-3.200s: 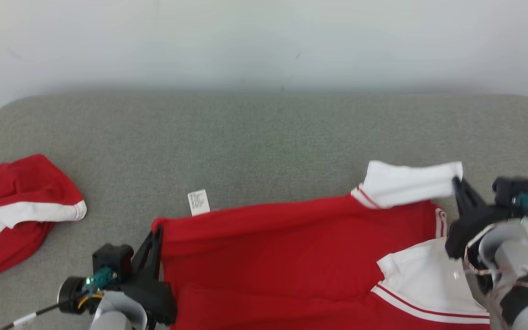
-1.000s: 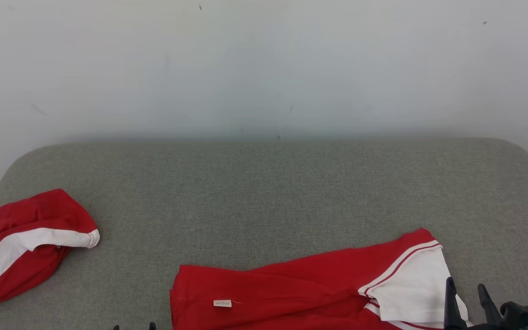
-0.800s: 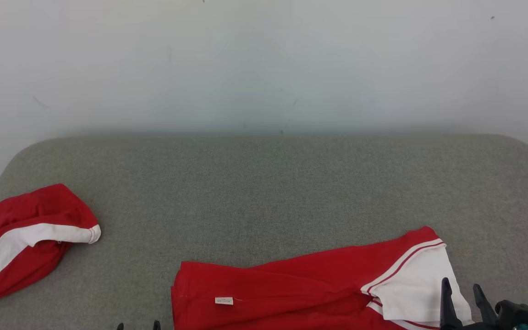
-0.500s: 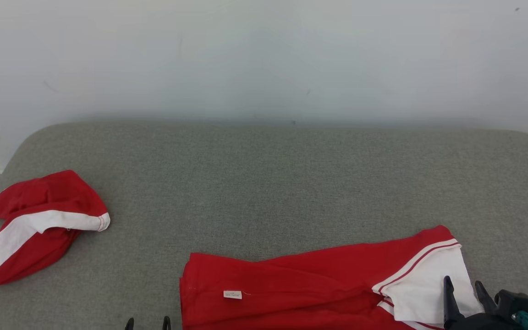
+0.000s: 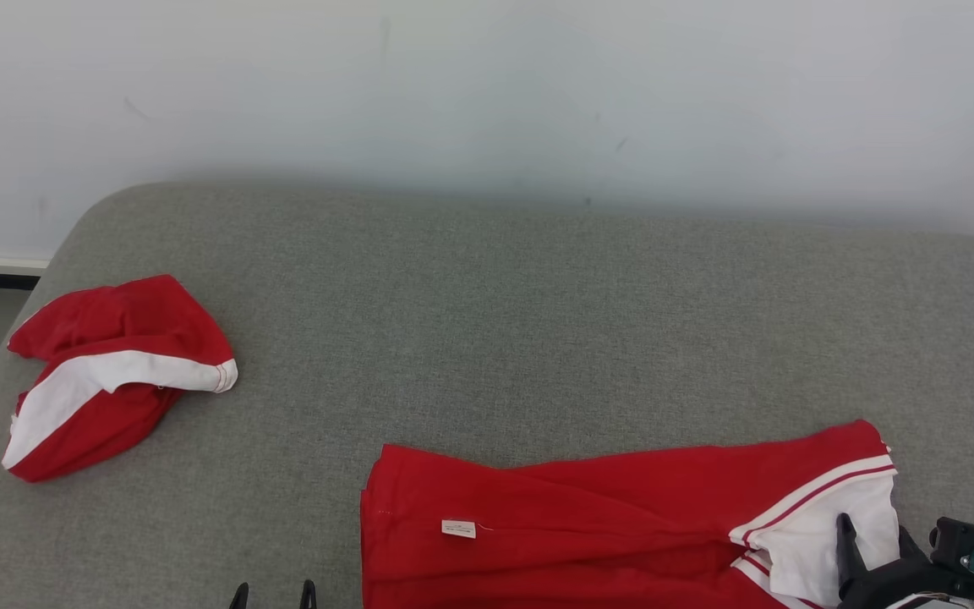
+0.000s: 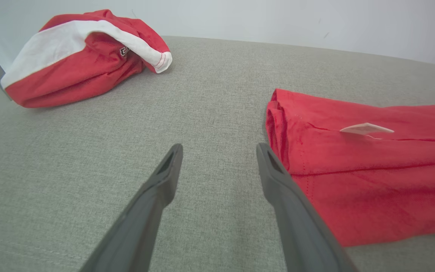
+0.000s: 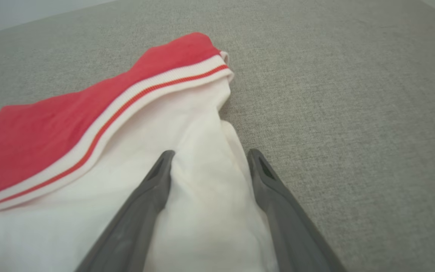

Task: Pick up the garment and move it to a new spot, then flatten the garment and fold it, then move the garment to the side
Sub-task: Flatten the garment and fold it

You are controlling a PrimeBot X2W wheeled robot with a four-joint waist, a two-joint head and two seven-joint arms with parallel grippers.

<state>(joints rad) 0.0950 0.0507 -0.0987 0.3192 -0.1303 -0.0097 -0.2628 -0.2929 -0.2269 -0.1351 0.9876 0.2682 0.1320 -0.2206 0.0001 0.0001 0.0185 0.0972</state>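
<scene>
At the far left of the grey cushion a red-and-white bundle sits well apart from the work. Next comes the left gripper, its 2 fingers spread with nothing between them, low over bare cushion just beside the garment. The garment lies near the front edge as a long red band, its label on top, ending in a white sleeve with striped trim. The right gripper is at that end, its fingers also spread, with white cloth lying between them but not pinched; whether they touch it I cannot tell. The fold looks partly made, with both arms free, so the next move probably calls for a pinch at the sleeve end alone before another fold or the shift aside. The left wrist view reveals stacked layers at the garment's left edge and the label standing up, which the head view flattens. The right wrist view gives the sleeve's rumpled folds, while the head view gives the whole layout.
</scene>
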